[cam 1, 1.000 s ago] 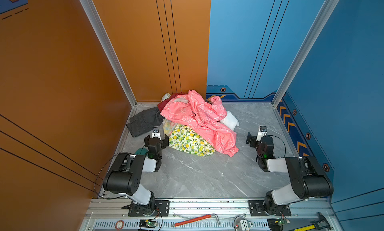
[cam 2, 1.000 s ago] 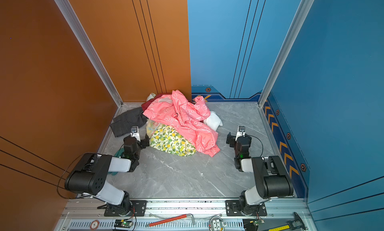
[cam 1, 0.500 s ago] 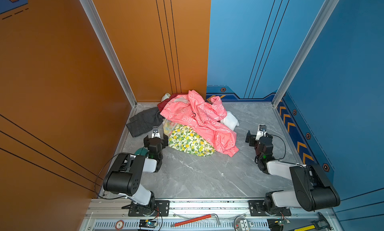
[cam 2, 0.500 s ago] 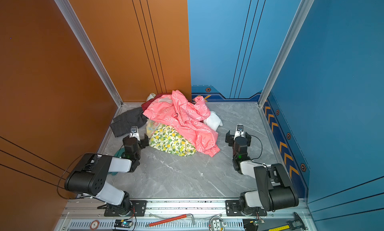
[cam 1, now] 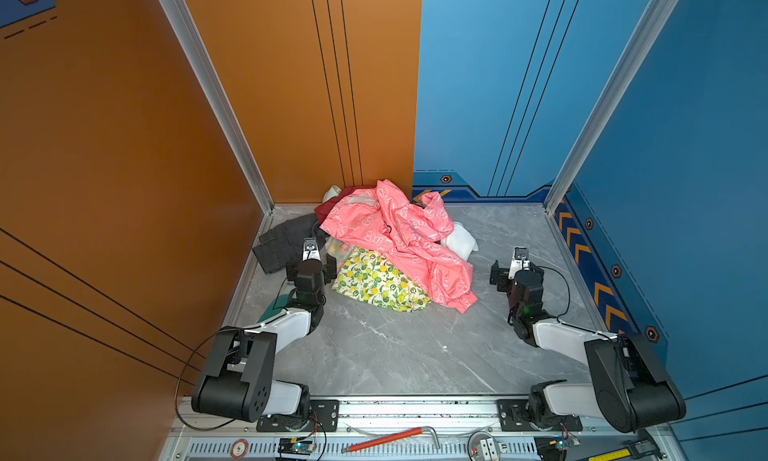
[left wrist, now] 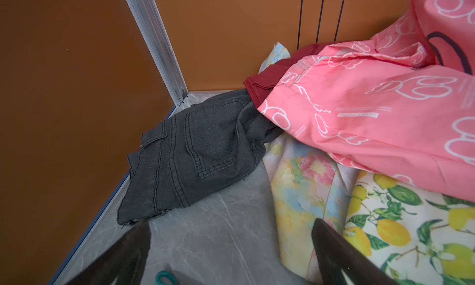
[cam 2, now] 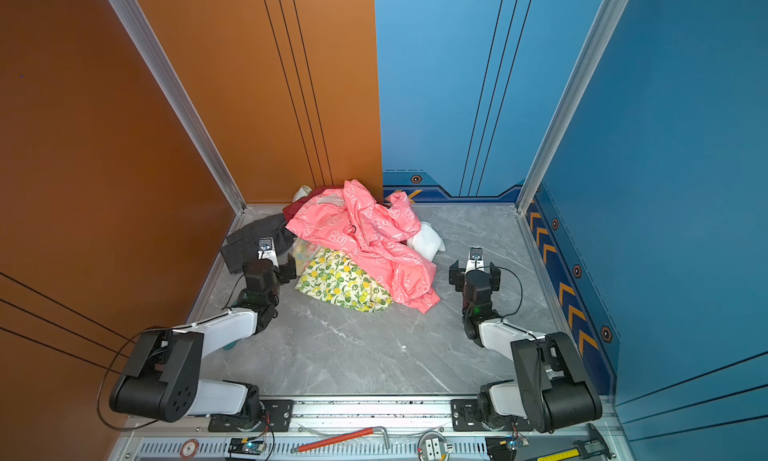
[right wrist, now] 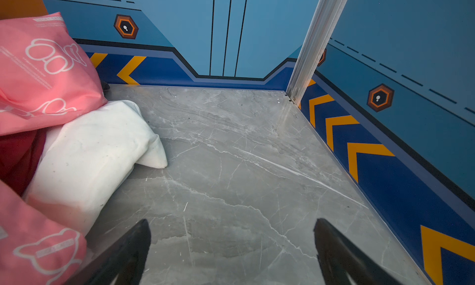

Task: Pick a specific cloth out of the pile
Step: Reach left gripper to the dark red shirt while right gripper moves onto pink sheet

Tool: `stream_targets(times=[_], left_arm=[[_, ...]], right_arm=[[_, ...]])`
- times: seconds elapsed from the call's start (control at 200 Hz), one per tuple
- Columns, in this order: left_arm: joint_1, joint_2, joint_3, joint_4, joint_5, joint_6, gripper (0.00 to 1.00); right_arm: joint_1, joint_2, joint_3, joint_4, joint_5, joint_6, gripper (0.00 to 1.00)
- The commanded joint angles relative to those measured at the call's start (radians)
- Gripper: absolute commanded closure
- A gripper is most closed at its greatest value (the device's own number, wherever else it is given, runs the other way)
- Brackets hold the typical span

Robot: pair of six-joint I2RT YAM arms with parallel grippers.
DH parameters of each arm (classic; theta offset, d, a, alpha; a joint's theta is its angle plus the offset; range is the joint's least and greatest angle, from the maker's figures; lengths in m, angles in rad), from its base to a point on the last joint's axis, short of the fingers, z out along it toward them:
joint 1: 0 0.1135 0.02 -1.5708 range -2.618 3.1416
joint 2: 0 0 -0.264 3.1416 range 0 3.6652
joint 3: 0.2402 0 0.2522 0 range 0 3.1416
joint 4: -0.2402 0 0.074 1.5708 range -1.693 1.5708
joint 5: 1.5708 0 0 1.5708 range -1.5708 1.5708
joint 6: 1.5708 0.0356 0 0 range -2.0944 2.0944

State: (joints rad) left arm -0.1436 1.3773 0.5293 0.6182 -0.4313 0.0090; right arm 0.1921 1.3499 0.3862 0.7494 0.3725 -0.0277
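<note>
The pile (cam 1: 386, 247) lies against the back wall, topped by a pink jacket (cam 1: 395, 230) with white outlines. The cloth (cam 1: 326, 209), plain dark red, pokes out from under the jacket's back left edge; it shows clearly in the left wrist view (left wrist: 267, 83) and as a sliver in the right wrist view (right wrist: 18, 155). My left gripper (cam 1: 311, 260) is open and empty over bare floor (left wrist: 231, 223), between dark grey jeans (left wrist: 195, 152) and lemon-print fabric (left wrist: 411, 232). Right of the pile, my right gripper (cam 1: 514, 268) is open and empty above the floor (right wrist: 232, 221).
A white padded piece (right wrist: 90, 155) sticks out at the pile's right side. Pastel floral fabric (left wrist: 303, 183) lies beside the lemon print. A teal object (left wrist: 165, 278) sits under the left arm. Orange and blue walls enclose the grey marble floor (cam 1: 395, 346). Tools rest on the front rail (cam 1: 386, 438).
The right arm's elbow has swung down and out to the right, while its gripper stays near the same spot. The left arm's elbow has also swung down and out to the left; the clothes have not moved.
</note>
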Motion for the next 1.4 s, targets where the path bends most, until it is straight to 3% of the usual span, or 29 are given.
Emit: stream_targets(times=[0.0,0.255,0.395,0.526,0.771,1.021,1.031,1.171,1.391], left_arm=[[0.01,-0.043,0.092,-0.248,-0.022,-0.086,0.02],[0.058,-0.046,0.315,-0.628,-0.02,-0.308,0.02],[0.112,-0.018,0.425,-0.761,0.051,-0.413,0.01],[0.18,0.052,0.554,-0.877,0.188,-0.514,0.01],[0.249,0.259,0.757,-0.896,0.472,-0.611,0.07],[0.275,0.485,0.962,-0.892,0.628,-0.639,0.13],[0.277,0.493,0.971,-0.891,0.636,-0.64,0.16],[0.303,0.602,1.084,-0.89,0.717,-0.65,0.25],[0.323,0.733,1.243,-0.917,0.768,-0.637,0.33]], right_arm=[[0.01,0.012,0.028,-0.043,0.05,-0.018,0.0],[0.065,-0.053,0.061,-0.136,0.128,-0.003,0.0],[0.116,-0.134,0.091,-0.226,0.143,0.041,0.0],[0.192,-0.187,0.135,-0.315,0.167,0.044,0.0],[0.412,-0.219,0.184,-0.351,0.077,0.04,0.0],[0.687,-0.105,0.289,-0.389,0.016,-0.045,0.01],[0.694,-0.1,0.294,-0.391,0.011,-0.045,0.01],[0.75,-0.022,0.363,-0.411,-0.126,-0.041,0.04],[0.785,0.121,0.502,-0.479,-0.237,-0.074,0.12]])
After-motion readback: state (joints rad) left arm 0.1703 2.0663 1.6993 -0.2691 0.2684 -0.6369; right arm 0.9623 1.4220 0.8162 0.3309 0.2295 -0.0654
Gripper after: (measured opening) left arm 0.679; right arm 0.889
